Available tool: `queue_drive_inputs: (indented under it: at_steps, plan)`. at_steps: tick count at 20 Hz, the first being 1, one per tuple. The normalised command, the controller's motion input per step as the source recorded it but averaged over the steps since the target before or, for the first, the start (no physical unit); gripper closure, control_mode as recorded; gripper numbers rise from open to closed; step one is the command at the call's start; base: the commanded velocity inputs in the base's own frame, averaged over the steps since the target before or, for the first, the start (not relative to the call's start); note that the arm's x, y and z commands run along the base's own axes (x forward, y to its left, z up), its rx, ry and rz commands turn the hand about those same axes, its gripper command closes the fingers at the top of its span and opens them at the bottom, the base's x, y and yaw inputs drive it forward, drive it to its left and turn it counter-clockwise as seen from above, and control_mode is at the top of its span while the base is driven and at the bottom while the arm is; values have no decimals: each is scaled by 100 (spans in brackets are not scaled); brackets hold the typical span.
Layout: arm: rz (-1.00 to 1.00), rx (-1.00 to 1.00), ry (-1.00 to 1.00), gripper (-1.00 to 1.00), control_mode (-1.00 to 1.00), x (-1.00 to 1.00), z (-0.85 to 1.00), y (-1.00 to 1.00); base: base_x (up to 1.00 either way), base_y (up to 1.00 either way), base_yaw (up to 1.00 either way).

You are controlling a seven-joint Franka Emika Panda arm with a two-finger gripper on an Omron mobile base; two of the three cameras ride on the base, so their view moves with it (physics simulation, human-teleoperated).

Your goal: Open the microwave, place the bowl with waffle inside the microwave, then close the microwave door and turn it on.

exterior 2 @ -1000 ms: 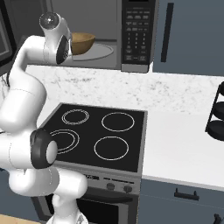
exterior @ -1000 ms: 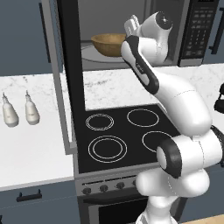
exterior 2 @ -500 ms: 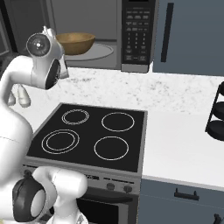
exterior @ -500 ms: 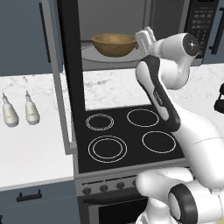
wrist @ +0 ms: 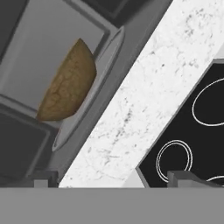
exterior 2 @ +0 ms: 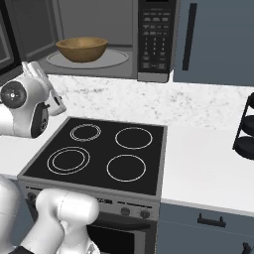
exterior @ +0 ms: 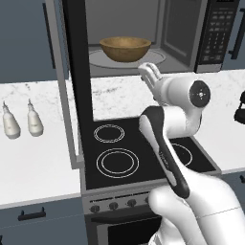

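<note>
I had the fingers (exterior: 149, 72) spread wide and empty, just outside the open microwave (exterior: 143, 36). The bowl (exterior: 125, 48) sat up ahead of them on the turntable (exterior 2: 88, 59), well apart, above the marble desk (exterior 2: 149, 101).

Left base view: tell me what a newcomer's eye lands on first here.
The microwave stands wide open above the counter, with a brown bowl sitting on its glass turntable. Just below and in front of it, over the black stovetop, the white arm's gripper hangs open and empty.
</note>
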Motion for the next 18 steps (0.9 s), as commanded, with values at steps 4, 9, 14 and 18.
queue_drive_inputs:
  at_steps: [4,9,14,18]
  plan:
    - [0,-15,-13,-100,-100,-2,-69,54,0,0,0]
    - [0,-21,-11,-100,-100,-6,-54,62,0,0,0]
    - [0,-15,0,-100,-100,-20,-26,78,0,0,0]
    - [0,-12,0,-100,-100,-19,-5,82,0,0,0]
